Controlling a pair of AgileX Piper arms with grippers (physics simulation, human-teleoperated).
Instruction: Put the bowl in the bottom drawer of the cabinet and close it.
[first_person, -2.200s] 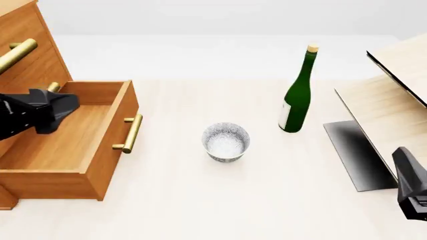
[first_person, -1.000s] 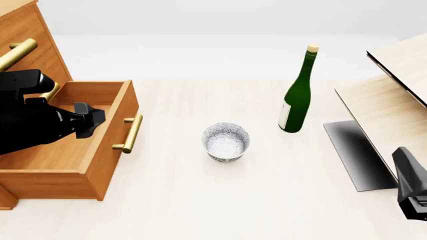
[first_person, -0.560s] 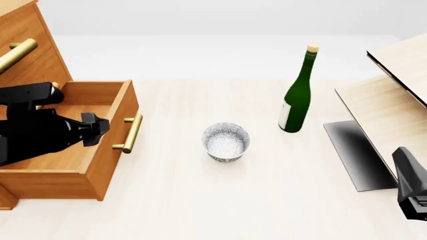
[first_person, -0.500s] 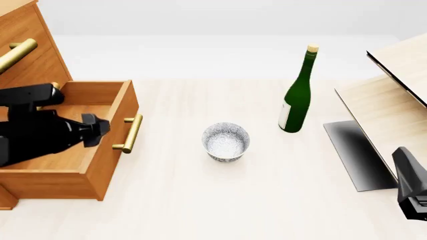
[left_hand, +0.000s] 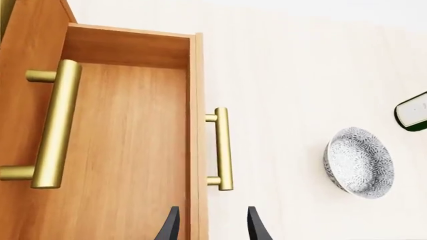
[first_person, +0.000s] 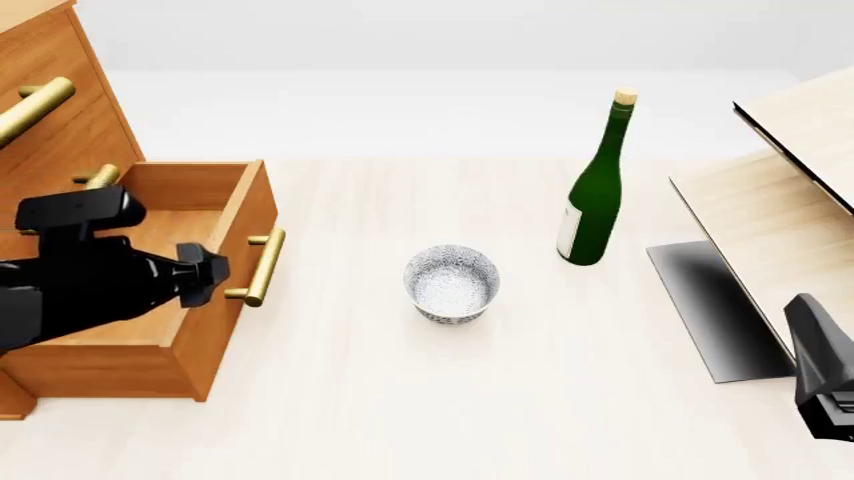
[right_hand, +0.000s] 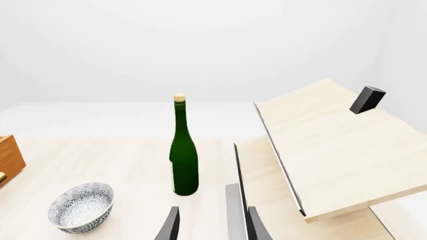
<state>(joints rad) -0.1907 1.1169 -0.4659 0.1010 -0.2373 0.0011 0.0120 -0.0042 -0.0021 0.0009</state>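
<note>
Hovering over the pulled-out bottom drawer (first_person: 147, 290), my left gripper (first_person: 203, 275) is slightly parted, holding nothing. My right gripper (right_hand: 210, 225) is also slightly parted and empty. To the drawer's right the bowl (first_person: 453, 284) sits on the surface (first_person: 441, 400).

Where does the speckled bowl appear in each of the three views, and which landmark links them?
Front view: the bowl stands mid-table, right of the open bottom drawer.
Left wrist view: bowl beside the green bottle.
Right wrist view: bowl low, near the bottle.
Shared landmark: the green bottle.
</note>
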